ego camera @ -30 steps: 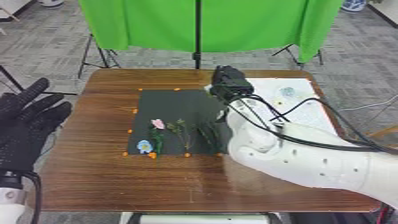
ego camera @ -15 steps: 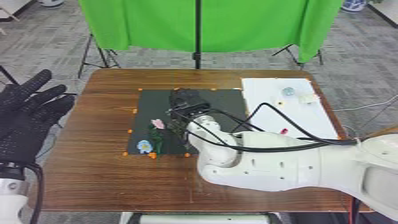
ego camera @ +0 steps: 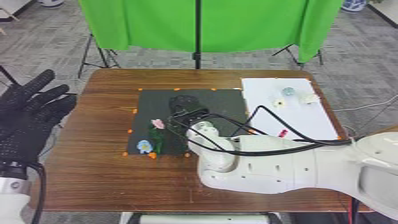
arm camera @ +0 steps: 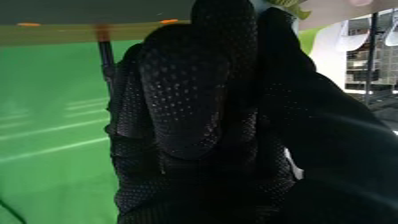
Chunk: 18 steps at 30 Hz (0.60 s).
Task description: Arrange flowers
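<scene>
Two black-gloved hands are showing at the wooden table [ego camera: 98, 172], and the right hand [ego camera: 187, 105] is hovering over the dark mat [ego camera: 155, 102], its white arm crossing the mat's near edge. Up at the wrist view now: the right hand [arm camera: 182, 95] is keeping thumb and finger round a pale piece with green leaves [arm camera: 296, 8], the flower piece sitting right at the fingertips. Over on the left, the left hand [ego camera: 27, 115] is hanging beside the table, fingers apart, gripping nothing.

Down on the mat, a pink flower [ego camera: 158, 123] is lying at the head of a leafy green stem [ego camera: 159, 141], with a blue flower [ego camera: 144, 146] resting just beside the stem's near end. Orange bits [ego camera: 153, 155] are dotting the mat's edges. Across on the white sheet [ego camera: 306, 120], a pale blue flower [ego camera: 288, 91], a cream flower [ego camera: 309, 99] and a small yellowish flower [ego camera: 279, 103] are waiting near one another, while a red piece [ego camera: 283, 133] is lying nearer the robot.
</scene>
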{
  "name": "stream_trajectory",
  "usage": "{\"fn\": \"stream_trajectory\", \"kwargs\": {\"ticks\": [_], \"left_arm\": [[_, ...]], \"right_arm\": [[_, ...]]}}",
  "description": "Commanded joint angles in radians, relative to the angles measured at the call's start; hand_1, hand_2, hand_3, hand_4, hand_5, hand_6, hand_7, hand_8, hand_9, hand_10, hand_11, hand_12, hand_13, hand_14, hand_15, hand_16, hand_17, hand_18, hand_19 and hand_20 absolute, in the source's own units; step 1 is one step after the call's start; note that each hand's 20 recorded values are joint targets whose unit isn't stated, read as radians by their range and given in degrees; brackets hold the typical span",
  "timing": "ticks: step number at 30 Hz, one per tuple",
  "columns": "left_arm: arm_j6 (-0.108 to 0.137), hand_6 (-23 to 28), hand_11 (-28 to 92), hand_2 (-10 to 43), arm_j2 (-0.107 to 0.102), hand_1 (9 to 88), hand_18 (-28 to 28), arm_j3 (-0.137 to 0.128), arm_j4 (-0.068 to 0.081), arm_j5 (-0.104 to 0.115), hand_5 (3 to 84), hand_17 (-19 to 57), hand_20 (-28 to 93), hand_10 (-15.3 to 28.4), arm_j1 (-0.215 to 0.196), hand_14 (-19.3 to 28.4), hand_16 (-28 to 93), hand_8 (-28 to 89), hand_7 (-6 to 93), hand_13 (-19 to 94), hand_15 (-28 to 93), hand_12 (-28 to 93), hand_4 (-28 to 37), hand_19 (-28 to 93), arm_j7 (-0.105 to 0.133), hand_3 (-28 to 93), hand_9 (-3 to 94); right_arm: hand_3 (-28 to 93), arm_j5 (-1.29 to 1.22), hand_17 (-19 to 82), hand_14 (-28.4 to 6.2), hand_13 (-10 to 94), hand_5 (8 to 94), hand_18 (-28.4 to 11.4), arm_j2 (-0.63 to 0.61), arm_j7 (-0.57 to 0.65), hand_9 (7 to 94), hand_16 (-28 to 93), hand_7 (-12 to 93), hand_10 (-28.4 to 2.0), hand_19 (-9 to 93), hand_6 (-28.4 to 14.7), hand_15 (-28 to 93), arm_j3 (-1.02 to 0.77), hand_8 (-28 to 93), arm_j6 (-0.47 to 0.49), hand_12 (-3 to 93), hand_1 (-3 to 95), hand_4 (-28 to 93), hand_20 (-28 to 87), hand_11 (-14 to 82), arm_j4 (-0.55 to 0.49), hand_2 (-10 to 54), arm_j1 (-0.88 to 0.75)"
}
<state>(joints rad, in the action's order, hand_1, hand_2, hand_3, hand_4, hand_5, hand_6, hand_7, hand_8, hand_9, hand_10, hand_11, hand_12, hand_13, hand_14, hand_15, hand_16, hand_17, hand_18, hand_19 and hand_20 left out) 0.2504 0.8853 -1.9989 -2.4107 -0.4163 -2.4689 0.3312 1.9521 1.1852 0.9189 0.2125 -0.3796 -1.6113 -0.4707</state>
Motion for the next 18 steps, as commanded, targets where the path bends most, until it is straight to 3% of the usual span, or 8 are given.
{"fn": "stream_trajectory", "kwargs": {"ticks": [1,18], "left_arm": [[-0.023,10.4,30,8.3,0.005,21.5,27.1,0.004,0.008,0.000,36.5,-5.5,16,22.0,-0.002,28.4,-13,-10,15.3,26,60,12,-26.8,66,-0.021,78,34.3],[-0.034,10.4,30,7.8,0.008,21.9,27.1,0.006,0.013,-0.007,36.5,-5.7,16,21.9,0.011,28.4,-13,-10,15.3,26,60,12,-26.3,66,-0.033,77,34.1]], "right_arm": [[68,0.072,40,-2.3,88,78.8,-16.4,0.021,0.046,93.7,20,17,-6.0,93,2.7,58,0.020,1,-0.006,28.4,52.6,-28,0,18.6,0.003,-9.5,0.026],[70,0.101,39,-2.7,87,73.7,-17.3,0.021,0.061,92.9,19,18,-6.5,93,1.4,59,0.055,-2,0.070,27.4,47.7,-28,1,20.7,0.012,-9.5,0.032]]}}
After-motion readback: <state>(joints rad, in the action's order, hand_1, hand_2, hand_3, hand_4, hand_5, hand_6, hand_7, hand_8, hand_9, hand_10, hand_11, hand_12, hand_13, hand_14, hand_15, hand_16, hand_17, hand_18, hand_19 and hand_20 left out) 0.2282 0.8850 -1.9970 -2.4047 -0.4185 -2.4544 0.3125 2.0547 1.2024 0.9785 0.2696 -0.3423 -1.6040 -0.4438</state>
